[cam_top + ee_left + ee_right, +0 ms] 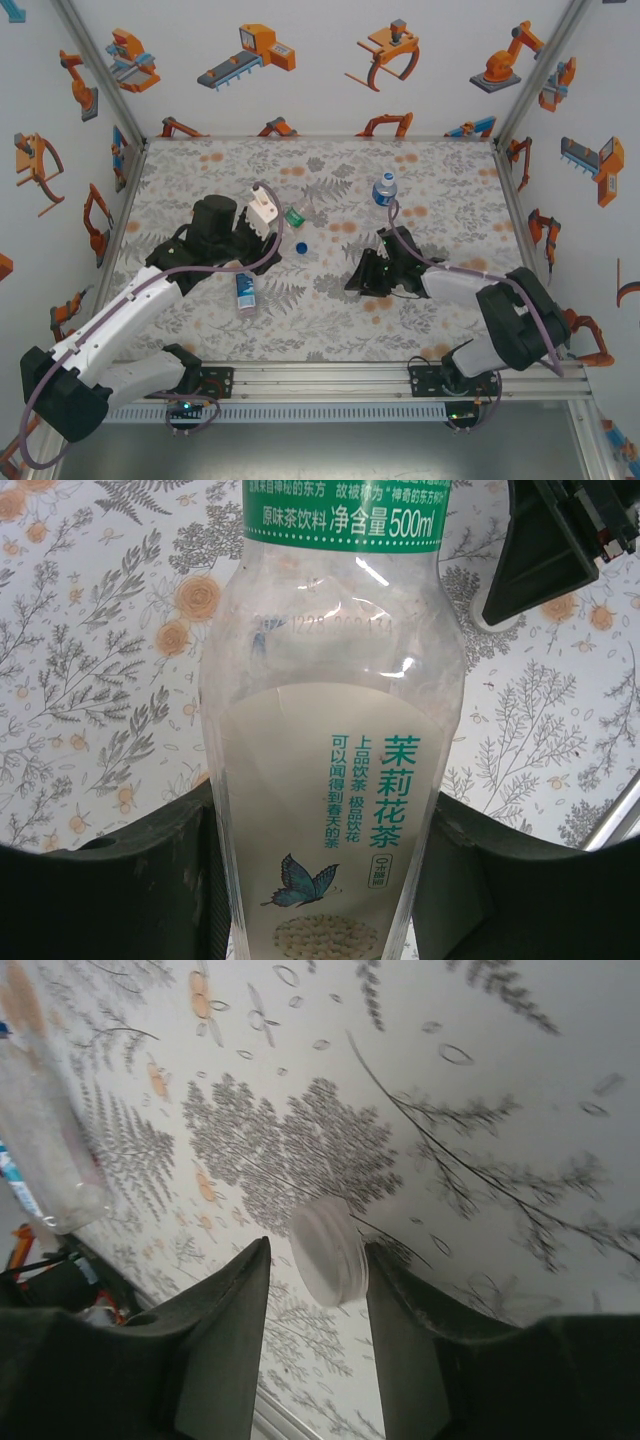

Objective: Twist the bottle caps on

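the wide bottle (330,780) is cut off top and bottom in the left wrist view; a blurred clear bottle (45,1130) leaves the right wrist view's left edge.

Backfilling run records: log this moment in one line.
left tool: shut on jasmine tea bottle | right tool: around white cap, grip unclear

Desk (330,335): wide bottle (264,210) left of centre, within left tool (320,820). Loose cap (301,248) near, before it. Slim bottle (245,292) front left. Upright bottle (385,188) back right. Second cap (328,1250) sat between right tool (318,1252) fingers.
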